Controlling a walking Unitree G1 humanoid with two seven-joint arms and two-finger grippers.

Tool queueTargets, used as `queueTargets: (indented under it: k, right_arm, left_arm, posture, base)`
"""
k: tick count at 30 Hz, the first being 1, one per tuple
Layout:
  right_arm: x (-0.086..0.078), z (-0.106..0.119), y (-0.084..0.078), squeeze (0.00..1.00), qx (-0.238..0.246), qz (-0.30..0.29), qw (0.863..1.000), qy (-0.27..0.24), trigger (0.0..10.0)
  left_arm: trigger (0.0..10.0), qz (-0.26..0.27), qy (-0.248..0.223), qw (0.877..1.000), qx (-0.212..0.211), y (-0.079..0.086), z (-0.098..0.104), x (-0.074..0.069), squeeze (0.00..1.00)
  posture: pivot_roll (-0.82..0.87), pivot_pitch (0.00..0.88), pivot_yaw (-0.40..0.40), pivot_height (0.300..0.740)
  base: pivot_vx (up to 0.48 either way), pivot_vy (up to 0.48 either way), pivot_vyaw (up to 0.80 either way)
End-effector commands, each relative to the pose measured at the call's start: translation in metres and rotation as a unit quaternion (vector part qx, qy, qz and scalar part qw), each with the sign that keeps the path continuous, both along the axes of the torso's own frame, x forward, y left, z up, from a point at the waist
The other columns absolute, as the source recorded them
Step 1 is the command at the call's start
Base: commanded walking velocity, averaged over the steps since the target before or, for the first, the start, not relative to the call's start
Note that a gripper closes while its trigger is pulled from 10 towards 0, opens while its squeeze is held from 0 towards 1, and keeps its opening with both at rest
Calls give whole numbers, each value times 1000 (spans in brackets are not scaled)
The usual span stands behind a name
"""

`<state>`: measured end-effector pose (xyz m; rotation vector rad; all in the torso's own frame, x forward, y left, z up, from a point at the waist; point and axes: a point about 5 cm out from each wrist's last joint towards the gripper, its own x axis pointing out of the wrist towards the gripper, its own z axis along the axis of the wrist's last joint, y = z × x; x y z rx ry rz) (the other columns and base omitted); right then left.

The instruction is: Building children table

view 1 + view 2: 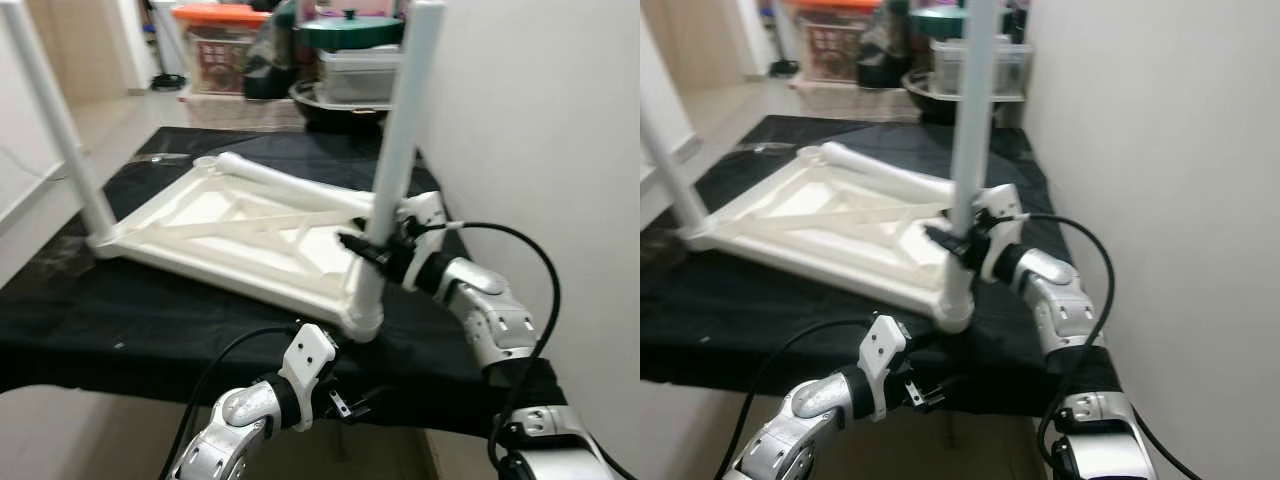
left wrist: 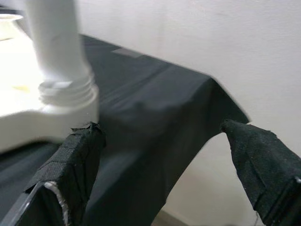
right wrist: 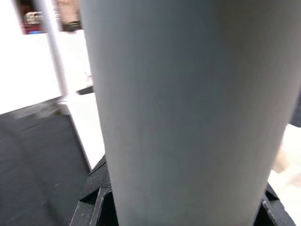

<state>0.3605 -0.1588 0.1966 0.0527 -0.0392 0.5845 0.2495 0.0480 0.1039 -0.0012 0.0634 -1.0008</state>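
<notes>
A white children's table top (image 1: 230, 225) lies upside down on a black-clothed table (image 1: 120, 335). One white leg (image 1: 400, 140) stands upright in the near right corner socket (image 1: 365, 320), and my right gripper (image 1: 365, 245) is shut on it a little above the socket. In the right wrist view the leg (image 3: 188, 108) sits close between the black fingers (image 3: 94, 197). My left gripper (image 1: 345, 405) hangs open at the table's front edge, just below that socket (image 2: 66, 94), its fingers (image 2: 80, 155) wide apart. Another leg (image 1: 55, 130) stands at the left corner. A third leg (image 1: 290, 180) lies across the far side.
A white wall (image 1: 540, 120) runs close along the right side of the table. Behind the table stand a pot with a green lid (image 1: 350, 30), a grey bin (image 1: 355, 75) and an orange-lidded box (image 1: 220, 40). Bare floor (image 1: 110, 110) shows at the far left.
</notes>
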Motion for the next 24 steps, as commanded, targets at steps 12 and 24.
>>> queueTargets:
  k: [12,24]
  right_arm:
    - [-40,-38,-53,0,72,-582,806,88,0]
    - [-24,-13,-24,0,114,-394,911,-44,10000]
  left_arm:
    - [10000,-1,3,1000,6,2,-4,1,0]
    - [10000,-1,2,1000,8,2,-6,0,0]
  posture:
    - [180,0,-57,740]
    - [177,0,-51,740]
  base:
    - [0,0,0]
    - [0,0,0]
